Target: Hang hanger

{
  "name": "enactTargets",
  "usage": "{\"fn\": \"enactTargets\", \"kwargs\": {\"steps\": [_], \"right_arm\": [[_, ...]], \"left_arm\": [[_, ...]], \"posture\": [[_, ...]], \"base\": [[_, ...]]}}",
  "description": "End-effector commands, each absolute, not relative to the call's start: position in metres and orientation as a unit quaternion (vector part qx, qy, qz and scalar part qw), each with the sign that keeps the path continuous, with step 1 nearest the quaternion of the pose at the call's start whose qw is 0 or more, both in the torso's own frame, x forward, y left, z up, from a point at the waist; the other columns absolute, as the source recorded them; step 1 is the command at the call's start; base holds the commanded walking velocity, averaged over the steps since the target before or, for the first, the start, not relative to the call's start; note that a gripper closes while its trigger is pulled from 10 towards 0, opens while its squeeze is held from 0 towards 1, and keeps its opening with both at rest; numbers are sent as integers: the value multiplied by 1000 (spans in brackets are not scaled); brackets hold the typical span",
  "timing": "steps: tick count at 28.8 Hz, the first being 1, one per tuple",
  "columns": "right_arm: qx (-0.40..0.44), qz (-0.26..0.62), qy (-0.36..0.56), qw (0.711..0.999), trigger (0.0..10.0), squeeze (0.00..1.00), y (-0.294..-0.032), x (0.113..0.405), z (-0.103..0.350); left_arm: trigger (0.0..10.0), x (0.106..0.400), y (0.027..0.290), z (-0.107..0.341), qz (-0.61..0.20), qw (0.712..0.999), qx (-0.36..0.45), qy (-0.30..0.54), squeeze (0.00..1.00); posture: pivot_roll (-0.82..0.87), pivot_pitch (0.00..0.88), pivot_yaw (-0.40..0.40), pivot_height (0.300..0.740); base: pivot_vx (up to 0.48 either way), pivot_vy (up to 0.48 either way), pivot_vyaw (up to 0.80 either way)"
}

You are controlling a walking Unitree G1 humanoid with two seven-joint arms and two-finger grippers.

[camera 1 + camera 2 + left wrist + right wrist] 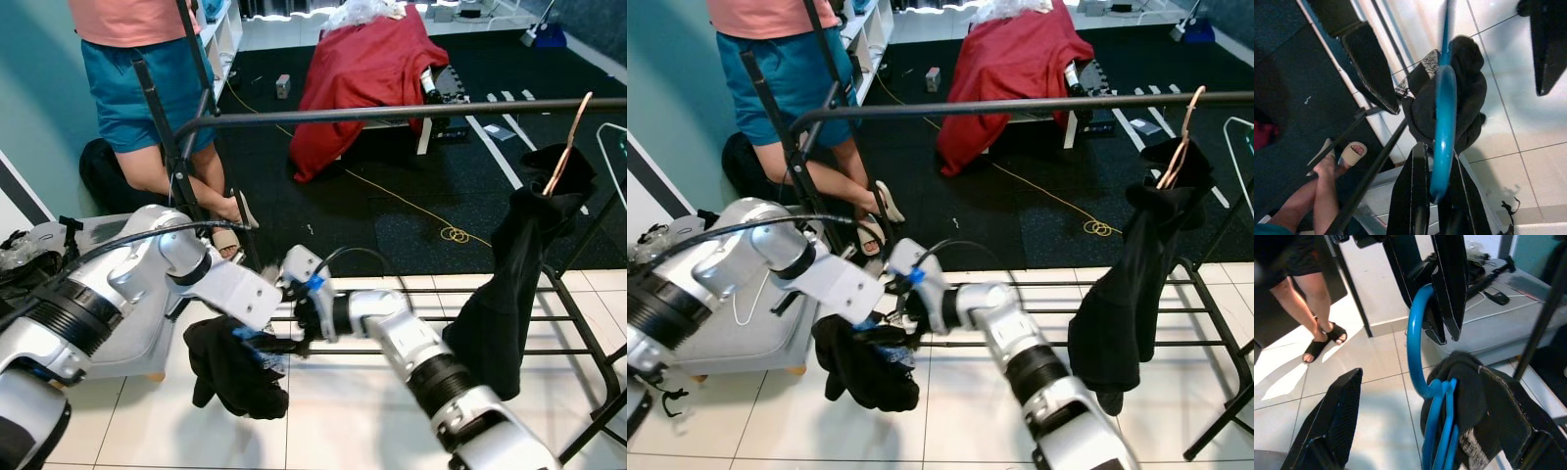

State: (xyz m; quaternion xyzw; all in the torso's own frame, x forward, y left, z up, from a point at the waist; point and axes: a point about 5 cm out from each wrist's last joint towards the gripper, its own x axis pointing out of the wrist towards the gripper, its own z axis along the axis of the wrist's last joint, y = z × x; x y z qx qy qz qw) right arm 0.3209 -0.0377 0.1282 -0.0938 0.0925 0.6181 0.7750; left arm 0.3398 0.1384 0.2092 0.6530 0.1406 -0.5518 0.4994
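One black clothes rack [392, 114] spanned the scene, with one dark garment on a pale hanger [566, 147] at its right end. One person [147, 78] stood behind it. Below the rail, one blue hanger [1442, 122] carrying a black garment [235, 367] was pinched at its hook by the left gripper [1435, 183]. The right gripper [1415, 426] sat just beside it, fingers spread.

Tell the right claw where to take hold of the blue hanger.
Grip the blue hanger at its neck, just below the hook, coming in from the side away from the left claw, which already pinches the hook's curve. The black garment bunches below, so the bare neck between the right claw fingers looks like the clearest hold.
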Motion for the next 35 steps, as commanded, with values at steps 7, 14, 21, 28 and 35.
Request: {"fn": "enactTargets", "kwargs": {"steps": [7,14,21,28,35], "right_arm": [[-104,622,60,774,10000,0,-33,306,131],[-114,592,61,796,10000,0,-52,307,125],[-123,581,61,802,0,0,-53,308,124],[-134,578,58,803,0,0,-54,307,124],[-134,582,64,799,0,0,-57,306,124]], "left_arm": [[0,351,146,210,-510,542,652,145,0],[0,348,152,210,-515,541,646,156,0],[0,345,147,214,-524,541,640,151,0],[0,345,148,214,-524,538,643,154,0],[0,344,147,212,-528,531,645,153,0]], "posture": [[-13,106,105,740],[-14,100,106,740],[-11,96,104,740],[-14,100,101,740],[-20,102,98,740]], "base": [[0,0,0],[0,0,0],[0,0,0],[0,0,0],[0,0,0]]}}
